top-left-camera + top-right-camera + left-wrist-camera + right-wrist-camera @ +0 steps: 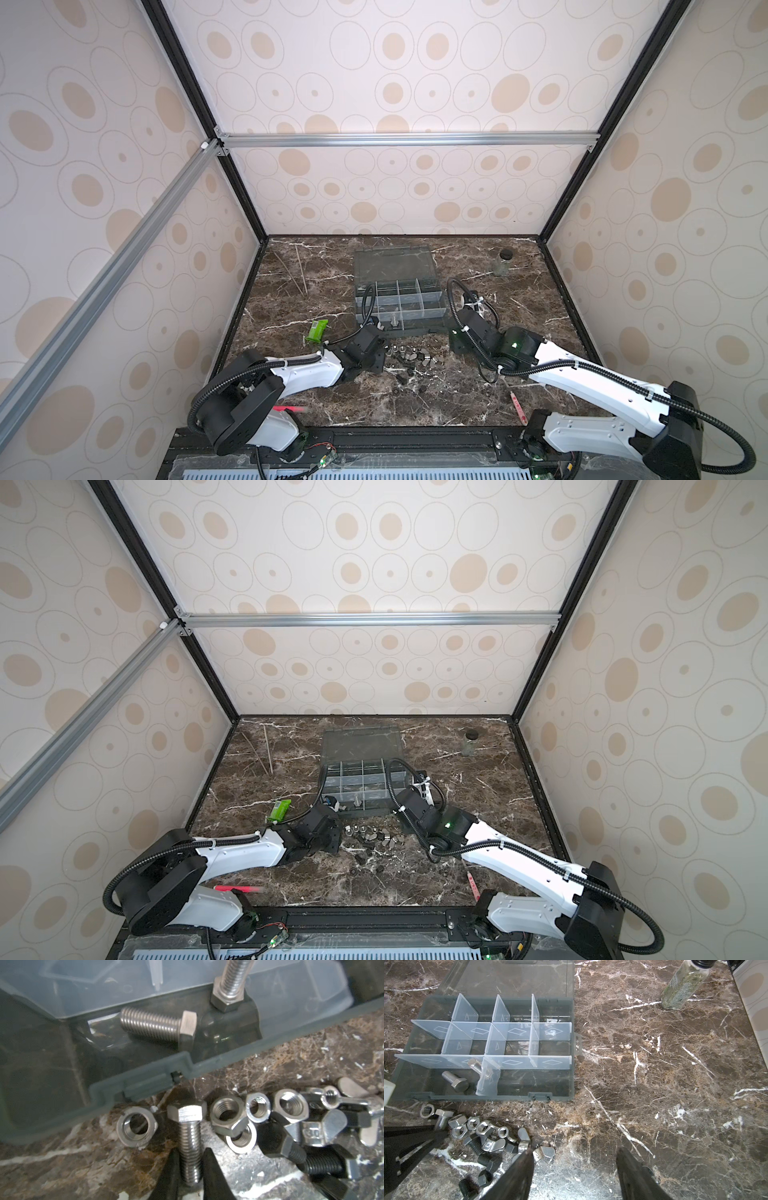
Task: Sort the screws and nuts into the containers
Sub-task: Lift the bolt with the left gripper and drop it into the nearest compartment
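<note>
Room: cream walls with an oval pattern (395, 83), aluminium frame (407, 139) around you.
Surface: dark marble table (675, 1084), white veins.
Your left gripper (191, 1176): clamped on the shaft of a silver screw (190, 1136) that lies on the marble.
Your right gripper (577, 1178): jaws apart, empty, above bare marble.
Containers (508, 1097): two screws (454, 1081) in one front compartment.
Nuts (473, 1124): heaped just in front of the containers.
</note>
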{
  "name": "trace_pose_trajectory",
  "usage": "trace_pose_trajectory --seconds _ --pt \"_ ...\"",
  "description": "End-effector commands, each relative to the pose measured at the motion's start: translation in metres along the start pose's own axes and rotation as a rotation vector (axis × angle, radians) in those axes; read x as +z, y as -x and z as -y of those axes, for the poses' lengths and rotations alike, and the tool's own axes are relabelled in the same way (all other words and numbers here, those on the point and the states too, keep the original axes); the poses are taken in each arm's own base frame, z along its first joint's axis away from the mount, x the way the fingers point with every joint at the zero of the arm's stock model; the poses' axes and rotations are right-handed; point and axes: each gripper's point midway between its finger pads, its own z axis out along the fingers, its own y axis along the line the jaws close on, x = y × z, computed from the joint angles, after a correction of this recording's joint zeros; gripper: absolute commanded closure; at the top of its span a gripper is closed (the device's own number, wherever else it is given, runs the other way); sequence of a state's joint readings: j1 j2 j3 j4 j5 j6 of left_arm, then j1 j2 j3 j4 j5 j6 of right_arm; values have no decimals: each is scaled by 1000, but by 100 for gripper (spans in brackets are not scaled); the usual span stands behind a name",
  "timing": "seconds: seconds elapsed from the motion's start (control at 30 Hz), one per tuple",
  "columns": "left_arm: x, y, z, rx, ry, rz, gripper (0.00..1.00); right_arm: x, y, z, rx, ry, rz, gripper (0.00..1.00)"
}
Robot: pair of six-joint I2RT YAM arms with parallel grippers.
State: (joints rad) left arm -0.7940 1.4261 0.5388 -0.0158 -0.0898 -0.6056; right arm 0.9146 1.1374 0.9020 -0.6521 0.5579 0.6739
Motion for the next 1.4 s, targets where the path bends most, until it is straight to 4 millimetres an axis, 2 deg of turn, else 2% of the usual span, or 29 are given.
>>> trace_pose_trajectory --seconds 0.0,0.17,0.27,0.43,0.53,0.67,0.8,1.0,1.17,1.37 --pt "0 -2 -3 24 33 -6 85 -3 -5 11 11 -32 0 33" --pt "-7 -2 -5 35 39 8 91 -4 -5 12 13 -33 2 33" --pt "-20 9 -1 52 19 61 94 -6 -6 14 6 -40 -9 33" --pt "-50 41 11 130 -32 178 96 -12 -9 24 -9 -67 -18 33" --pt "-71 72 20 211 -34 259 97 -16 -7 31 -5 -77 -1 33" --pt "-81 102 36 397 -29 332 100 -20 -4 36 5 -84 26 33" --pt "-73 122 45 585 -8 328 100 -22 -4 39 15 -91 29 33" --pt "-48 126 48 784 -20 294 100 -23 -10 45 47 -101 23 33" --pt "-43 129 44 813 -54 302 100 -26 -11 49 66 -98 30 33" --pt "-34 122 41 833 -77 274 98 -28 -13 53 86 -101 33 33"
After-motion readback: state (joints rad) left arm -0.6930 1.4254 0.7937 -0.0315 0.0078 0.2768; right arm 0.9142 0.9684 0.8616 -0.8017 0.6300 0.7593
